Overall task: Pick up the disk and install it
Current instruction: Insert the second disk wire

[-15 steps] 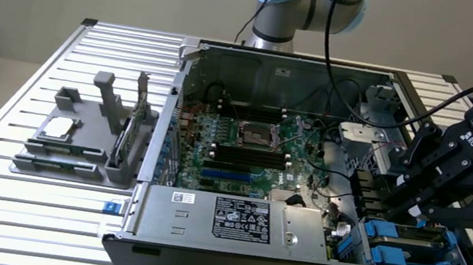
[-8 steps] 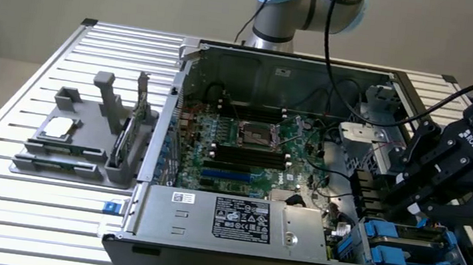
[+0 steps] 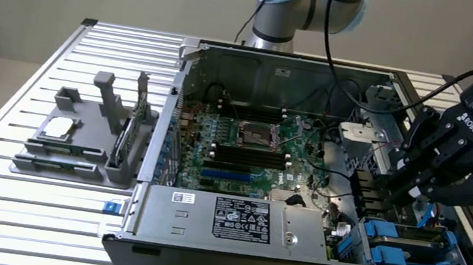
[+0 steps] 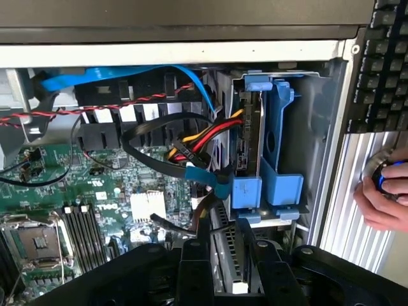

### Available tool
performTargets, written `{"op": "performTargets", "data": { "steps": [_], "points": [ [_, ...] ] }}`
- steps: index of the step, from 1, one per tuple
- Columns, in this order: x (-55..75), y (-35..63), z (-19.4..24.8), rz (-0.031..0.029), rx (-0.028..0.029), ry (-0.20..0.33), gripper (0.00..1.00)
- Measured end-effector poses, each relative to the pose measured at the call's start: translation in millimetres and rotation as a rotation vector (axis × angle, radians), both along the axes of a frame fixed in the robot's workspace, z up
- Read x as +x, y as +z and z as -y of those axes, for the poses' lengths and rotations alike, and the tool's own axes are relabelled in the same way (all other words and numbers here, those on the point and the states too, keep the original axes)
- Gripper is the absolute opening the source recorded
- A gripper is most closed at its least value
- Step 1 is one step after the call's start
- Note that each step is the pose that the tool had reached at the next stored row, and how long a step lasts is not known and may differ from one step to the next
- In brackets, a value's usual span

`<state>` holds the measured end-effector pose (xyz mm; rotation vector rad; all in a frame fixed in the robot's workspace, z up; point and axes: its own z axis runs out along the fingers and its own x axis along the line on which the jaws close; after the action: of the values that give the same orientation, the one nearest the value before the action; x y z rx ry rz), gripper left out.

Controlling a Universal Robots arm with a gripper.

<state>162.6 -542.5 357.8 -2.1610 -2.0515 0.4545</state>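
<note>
White capitals reading "ROBOTIQ" ran along the black body of the gripper [image 3: 404,185] at the exterior view's right. The power-supply box [image 3: 240,221] at the case's near edge carried a black label [image 3: 243,219] with rows of white print and small certification marks, and a little white sticker [image 3: 184,197] beside it, but none of that print could be made out. In the wrist view, white lettering on the green motherboard [image 4: 108,185] looked like "DELL", though too faint to be sure
</note>
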Motion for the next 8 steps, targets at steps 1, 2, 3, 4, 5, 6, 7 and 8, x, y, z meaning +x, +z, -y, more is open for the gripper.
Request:
{"op": "performTargets", "data": {
  "steps": [1,2,3,4,5,6,7,8],
  "points": [
    [0.0,0.9,-0.9,0.0062,-0.0026,-0.001,0.3],
    [0.0,1.8,-1.8,0.0127,-0.0048,-0.002,0.3],
    [0.0,2.7,-2.7,0.019,-0.0067,-0.004,0.3],
    [0.0,3.8,-3.7,0.0251,-0.008,-0.005,0.3],
    [0.0,5.1,-4.8,0.0317,-0.0095,-0.007,0.3],
    [0.0,6.3,-5.7,0.0376,-0.0105,-0.009,0.3],
    [0.0,7.8,-6.2,0.0425,-0.0117,-0.01,0.3],
    [0.0,9.0,-6.6,0.0472,-0.0126,-0.013,0.3]
  ]
}}
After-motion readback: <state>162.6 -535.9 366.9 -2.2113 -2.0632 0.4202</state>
